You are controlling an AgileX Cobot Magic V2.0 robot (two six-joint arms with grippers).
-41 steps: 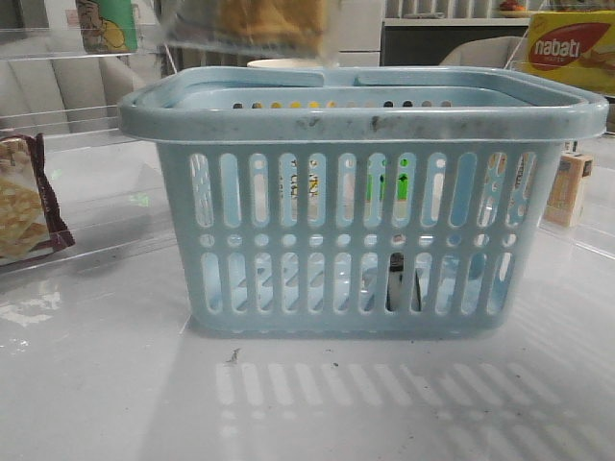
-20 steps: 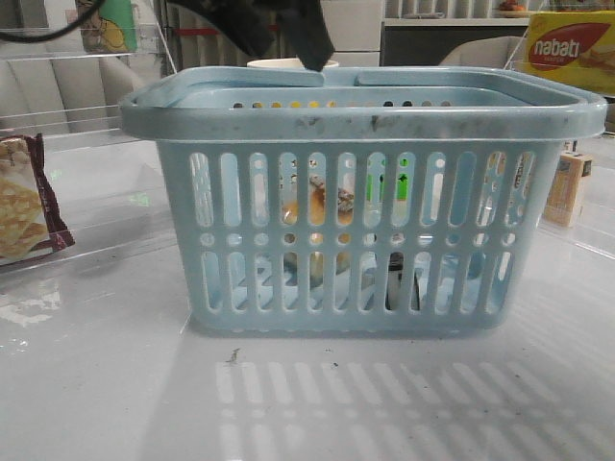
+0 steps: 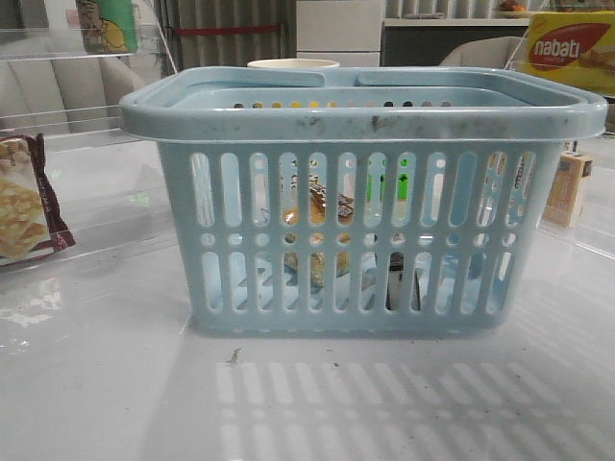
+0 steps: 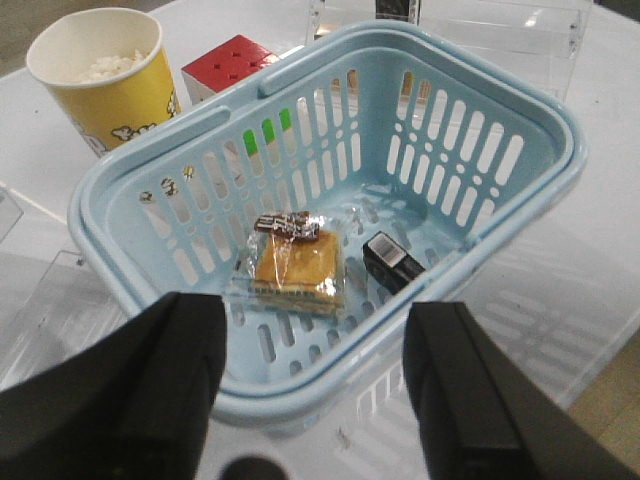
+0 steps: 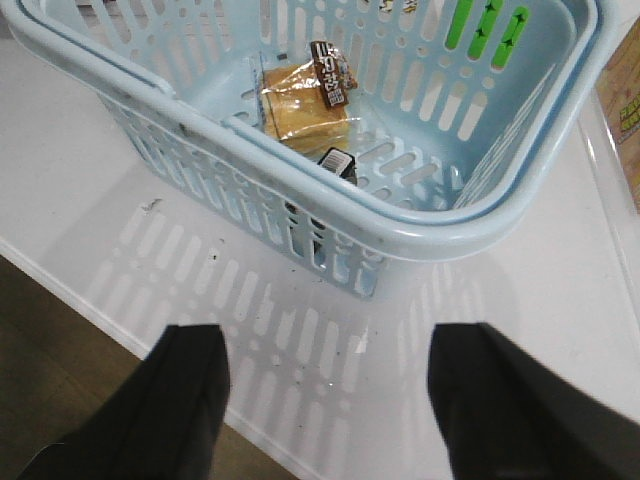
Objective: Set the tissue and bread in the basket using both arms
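The light-blue basket (image 3: 365, 125) stands mid-table; it also shows in the left wrist view (image 4: 500, 230) and the right wrist view (image 5: 470, 215). The bread (image 4: 297, 268), a clear bag of golden-brown pieces with a dark label, lies on the basket floor, seen through the slots (image 3: 317, 206) and from the right wrist (image 5: 300, 105). The small black-and-white tissue packet (image 4: 391, 260) lies beside it (image 5: 338, 163) (image 3: 402, 283). My left gripper (image 4: 315, 390) is open and empty above the basket rim. My right gripper (image 5: 328, 400) is open and empty over the table's front edge, outside the basket.
A yellow popcorn cup (image 4: 105, 75) and a red cube (image 4: 232, 65) stand behind the basket. A maroon-edged cracker packet (image 3: 24, 202) is at the left, a yellow nabati box (image 3: 569, 48) and a small carton (image 3: 567, 187) at the right. Clear acrylic stands flank the table.
The bread was held above the basket a second ago, then dropped inside. The dark gripper over the rim has risen out of the front view. The bread now lies still on the floor.
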